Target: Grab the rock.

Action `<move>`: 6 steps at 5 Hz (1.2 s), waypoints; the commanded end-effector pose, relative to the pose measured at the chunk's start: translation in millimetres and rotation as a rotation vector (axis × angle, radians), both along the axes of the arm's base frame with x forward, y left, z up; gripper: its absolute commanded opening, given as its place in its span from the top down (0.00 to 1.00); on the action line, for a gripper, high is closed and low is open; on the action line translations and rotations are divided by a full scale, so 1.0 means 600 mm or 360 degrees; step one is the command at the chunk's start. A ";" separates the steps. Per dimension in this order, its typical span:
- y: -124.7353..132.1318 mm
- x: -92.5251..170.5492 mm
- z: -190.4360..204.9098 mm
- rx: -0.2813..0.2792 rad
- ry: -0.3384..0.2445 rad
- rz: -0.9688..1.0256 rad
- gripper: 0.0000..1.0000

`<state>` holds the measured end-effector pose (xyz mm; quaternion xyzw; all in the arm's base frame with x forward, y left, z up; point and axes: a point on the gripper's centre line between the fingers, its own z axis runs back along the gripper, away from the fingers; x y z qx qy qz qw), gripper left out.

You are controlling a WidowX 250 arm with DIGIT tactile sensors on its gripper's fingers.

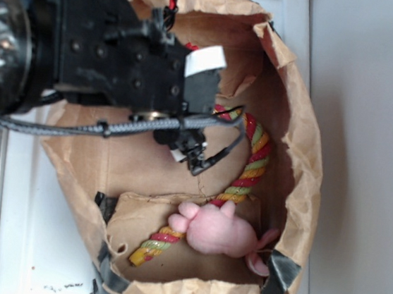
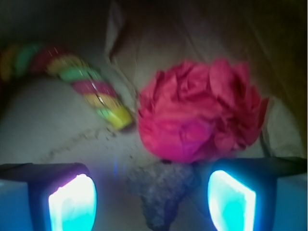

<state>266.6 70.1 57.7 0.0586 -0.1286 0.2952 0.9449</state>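
While the arm hides it outside | rock (image 2: 161, 192) blurred between open pincer (image 2: 151, 199) pads

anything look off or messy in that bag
Fine dark grit is scattered on the paper bag floor in the wrist view, left of the rock, like crumbs shed from it. The bag's rim is torn and patched with dark tape. The hand straddles the rock, jaws open.
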 end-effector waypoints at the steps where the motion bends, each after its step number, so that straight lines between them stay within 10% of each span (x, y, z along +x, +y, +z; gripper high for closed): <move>1: 0.025 -0.002 0.011 -0.0023 -0.0021 0.0086 0.00; 6: 0.009 -0.004 -0.035 0.0005 0.0023 0.0105 0.00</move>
